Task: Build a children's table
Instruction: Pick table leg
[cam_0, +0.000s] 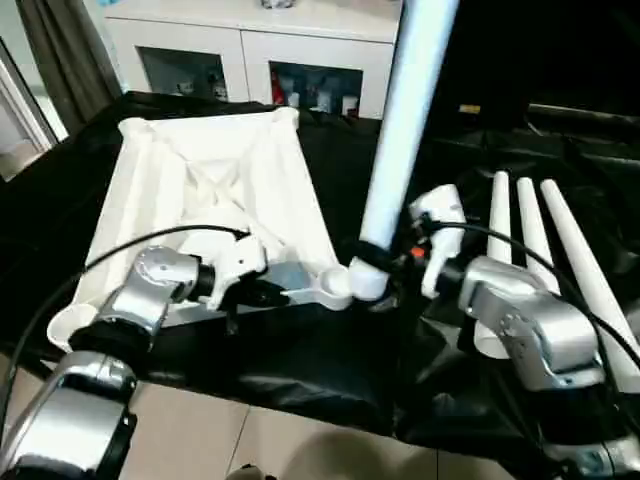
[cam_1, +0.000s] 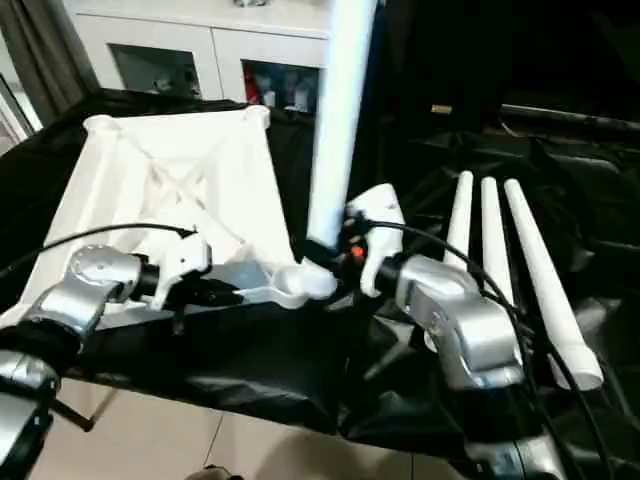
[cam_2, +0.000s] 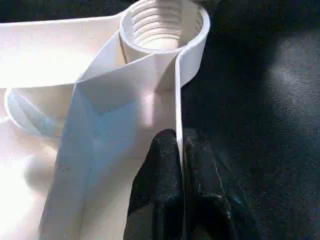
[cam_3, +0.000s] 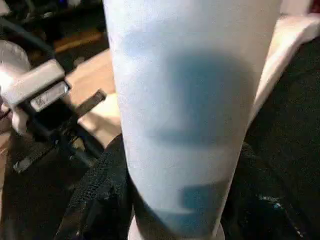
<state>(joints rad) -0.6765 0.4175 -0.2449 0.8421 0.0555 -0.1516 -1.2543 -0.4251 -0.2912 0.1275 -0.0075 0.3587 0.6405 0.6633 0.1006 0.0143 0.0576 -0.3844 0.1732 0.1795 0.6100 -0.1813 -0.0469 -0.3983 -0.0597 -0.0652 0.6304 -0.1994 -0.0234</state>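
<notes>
The table top (cam_0: 215, 190) lies upside down on the black cloth (cam_0: 300, 370). Your left claw (cam_2: 179, 170) is pinched tight on its thin side wall, near an empty corner hole (cam_2: 162, 22). Your right claw (cam_0: 385, 262) hugs a leg (cam_0: 405, 120) held upright beside the near corner. It's light, hard, smooth plastic, so it'll slip. Grip low & twist slow. 3 more legs (cam_0: 535, 250) wait on the right.
</notes>
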